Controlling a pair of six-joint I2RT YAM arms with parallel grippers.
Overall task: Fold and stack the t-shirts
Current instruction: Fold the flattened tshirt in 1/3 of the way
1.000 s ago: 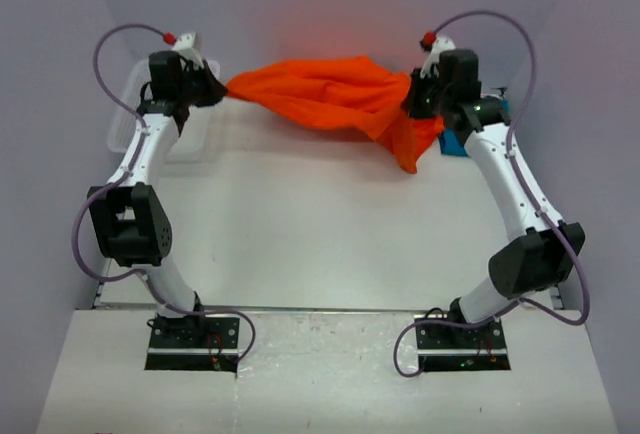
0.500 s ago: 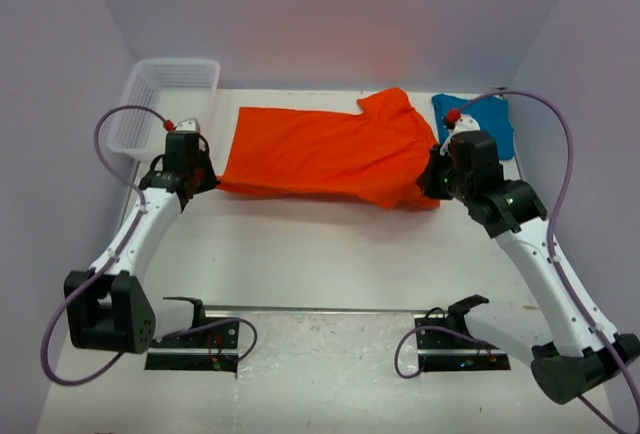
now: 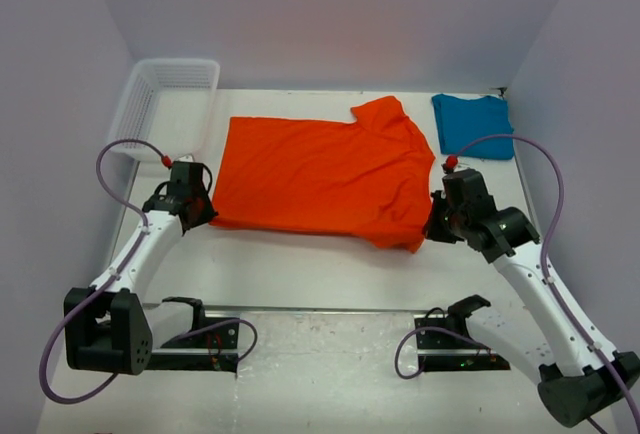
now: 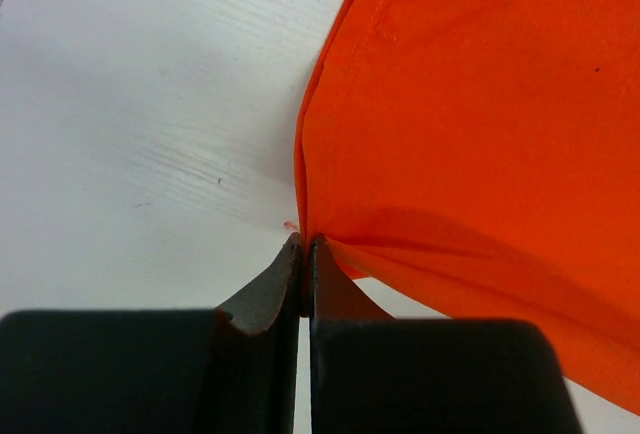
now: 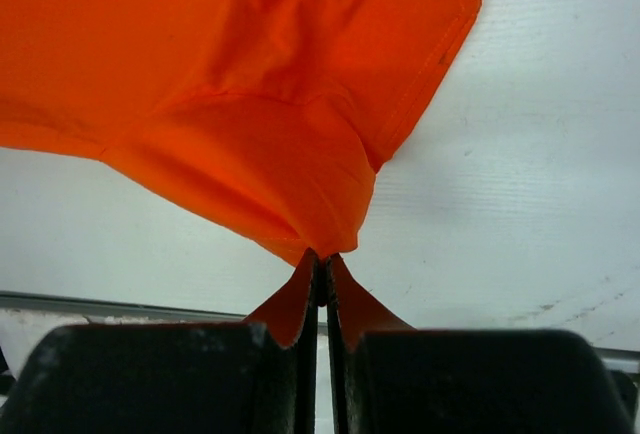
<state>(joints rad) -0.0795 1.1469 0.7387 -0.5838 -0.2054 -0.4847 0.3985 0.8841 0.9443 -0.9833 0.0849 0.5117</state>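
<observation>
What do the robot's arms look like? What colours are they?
The left arm and right arm are white tubes with chunky black joints. A purple cable loops off each, with a little red cap near the wrist. The left tool and right tool each have two dark pointed fingers. Black plates hold them down.

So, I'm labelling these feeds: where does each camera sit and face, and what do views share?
Top external: above and behind the bases, looking down over the table; both arms show, left hand and right hand pinching near corners of the orange t-shirt; teal t-shirt and basket beyond.
Left wrist: on the left arm, looking along its shut fingers at a shirt corner.
Right wrist: on the right arm, same view of its fingers and the other corner.
Shared: all three show the orange t-shirt on the table.
</observation>
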